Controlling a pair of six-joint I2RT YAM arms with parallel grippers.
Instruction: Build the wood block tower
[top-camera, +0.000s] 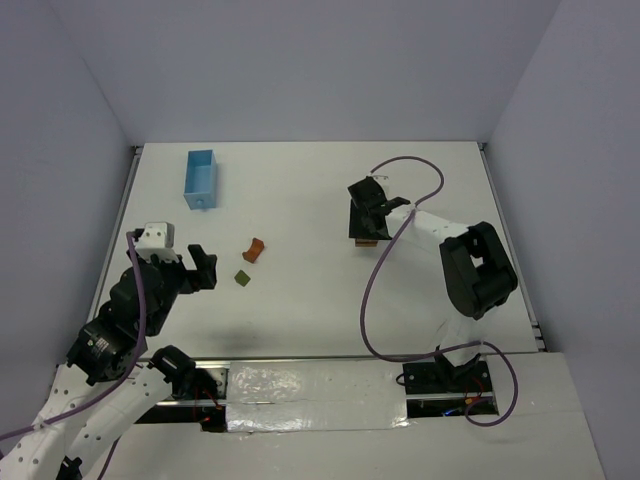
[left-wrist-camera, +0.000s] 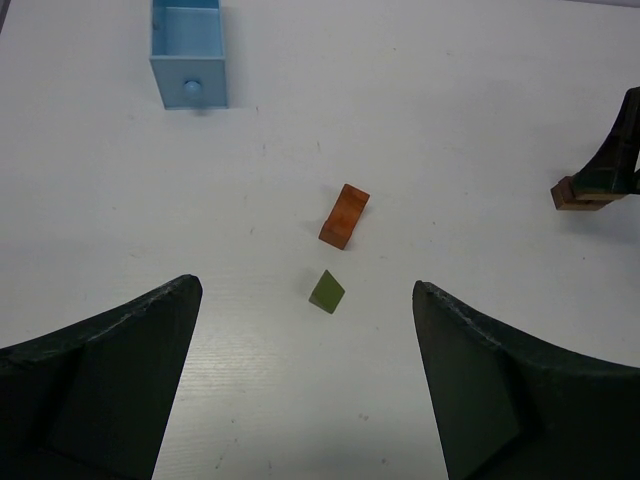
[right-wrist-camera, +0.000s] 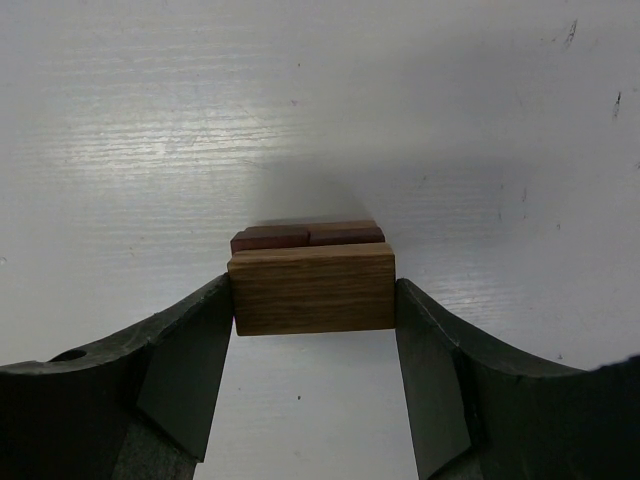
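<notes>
My right gripper (right-wrist-camera: 314, 295) is shut on the tan-brown rectangle (right-wrist-camera: 312, 288), with a finger pressed on each end. The rectangle sits just above two dark brown cubes (right-wrist-camera: 308, 236) that stand side by side on the table; I cannot tell if it touches them. From above, this gripper (top-camera: 368, 228) and the rectangle (top-camera: 370, 240) are at centre right. An orange-red arch (left-wrist-camera: 345, 215) and an olive-green piece (left-wrist-camera: 327, 291) lie loose ahead of my left gripper (left-wrist-camera: 305, 288), which is open and holds nothing. The arch (top-camera: 254, 249) and green piece (top-camera: 242, 279) lie right of the left gripper (top-camera: 190, 268).
A light blue rectangular box (top-camera: 201, 178) stands at the back left, its knobbed end facing the arms (left-wrist-camera: 188, 55). The right arm's purple cable (top-camera: 372, 290) loops over the table near its base. Walls close in the table on three sides.
</notes>
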